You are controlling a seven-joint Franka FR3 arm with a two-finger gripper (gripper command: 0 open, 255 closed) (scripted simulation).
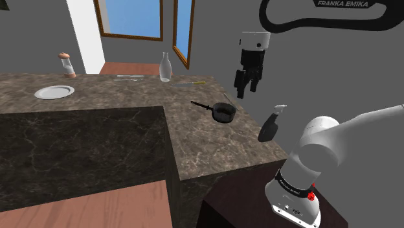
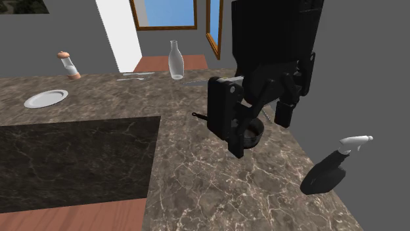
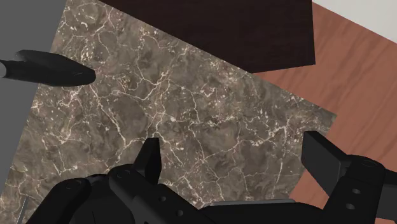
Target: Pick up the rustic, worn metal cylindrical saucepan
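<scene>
The counter (image 1: 201,146) under me is brown marble veined in white. It runs along two sides of a darker, almost black stone panel (image 1: 78,152), and reddish wood boards (image 1: 97,207) show below that panel. Grey walls (image 1: 311,58) stand behind, with a white pillar (image 1: 84,32) and two wood-framed windows (image 1: 133,18) showing blue.

My hand (image 1: 248,92) hangs in the air above the counter's edge. Its two fingers are spread, with nothing between them but bare marble in the wrist view.

There is one saucepan (image 1: 223,113), dark, with a single long handle. It stands upright on the counter near that edge, lower than my hand and toward the shoulder view's left of it, and I am not touching it.

I also count:
- one white plate (image 1: 54,92)
- one clear bottle (image 1: 164,67)
- one grinder (image 1: 65,65)
- one spray bottle (image 1: 272,123), tilted, with a dark body and a pale head
- three thin pieces of cutlery (image 1: 129,78) near the clear bottle, too small for me to name

In the second exterior view my hand covers much of the saucepan, leaving its handle and part of its rim. The spray bottle shows against grey at the counter's edge, and I cannot tell whether it rests on anything. In the wrist view a dark tapered shape (image 3: 51,69) juts in over the marble's edge, and I cannot say what it is. My arm's upper link is cut off at the top of the shoulder view.
</scene>
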